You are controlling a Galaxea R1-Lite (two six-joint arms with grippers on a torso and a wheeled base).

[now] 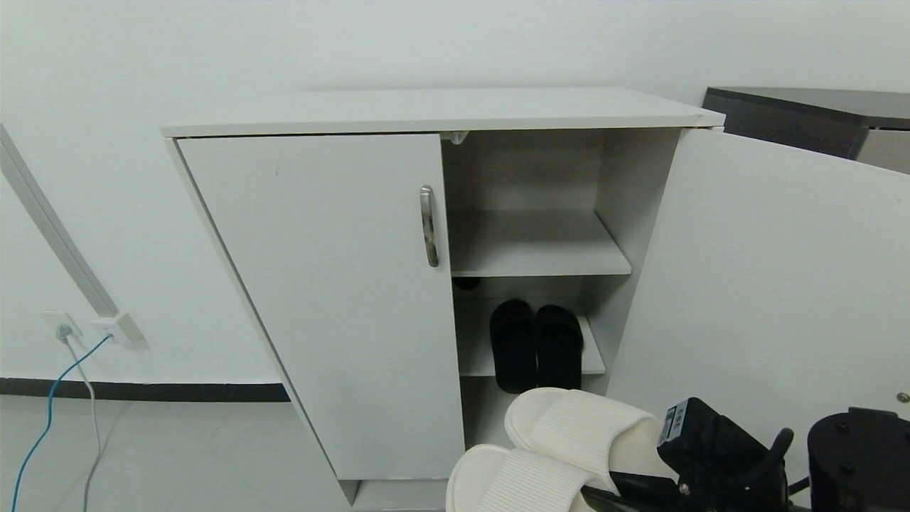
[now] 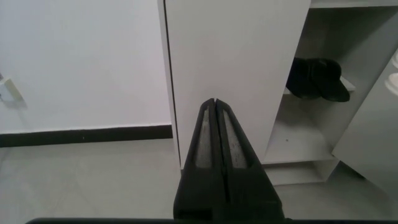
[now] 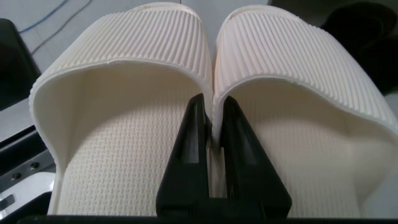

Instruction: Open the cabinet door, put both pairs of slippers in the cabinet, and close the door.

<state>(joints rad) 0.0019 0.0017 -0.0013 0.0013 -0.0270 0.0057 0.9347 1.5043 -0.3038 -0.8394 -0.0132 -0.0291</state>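
Right pincer (image 3: 213, 109): clamped on the two touching inner side walls of the cream slippers (image 1: 561, 441), one black finger inside each shoe.
Cream slippers: thick soles, ribbed straps and a fine woven texture on the footbeds; held side by side, toes toward the cabinet (image 1: 441, 110), just in front of its open right half, nearer and lower than the black pair.
Black slippers (image 1: 537, 341): side by side on the middle shelf (image 1: 473, 355), heels outward.
Cabinet: white; right door (image 1: 746, 284) swung wide open, left door (image 1: 320, 299) closed, with a metal handle (image 1: 428, 226).
Right arm: low at the near right, reaching forward toward the opening.
Left pincer (image 2: 214, 106): fingers pressed together, empty, above the floor (image 2: 93, 180), pointing at the left door.
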